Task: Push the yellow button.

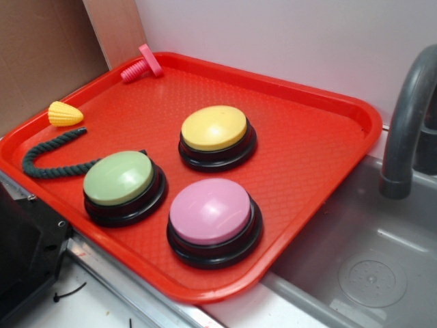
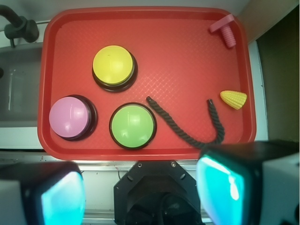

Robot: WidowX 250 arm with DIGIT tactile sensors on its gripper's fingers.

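**Red tray with three domed buttons; pincer parked off the near edge**

- Pincer [image 2: 140, 192]: seen in the wrist view only; two teal-faced fingers [image 2: 220, 185] spread wide apart, nothing between them. It hangs over the counter strip, short of the red tray [image 2: 187, 51].
- Yellow button [image 2: 114, 66]: smooth yellow dome on a black round base, upright on the tray. Well ahead of the pincer and slightly to the side of its left-hand finger in the wrist view; untouched.
- Green button [image 2: 133, 125]: nearest dome to the pincer, almost straight ahead, just beside the pink one.
- Pink button [image 2: 71, 117]: ahead and off to the left-hand side in the wrist view, near the green one.
- Dark rope [image 2: 187, 136]: lies in a U-shaped curve ahead of the right-hand finger.
- Ridged yellow cone toy [image 2: 233, 99]: beyond the rope, near the tray's rim.
- Pink screw toy [image 2: 225, 29]: far corner, lying on its side.
- Grey faucet [image 1: 410, 123] and sink [image 1: 369, 273]: beside the tray.
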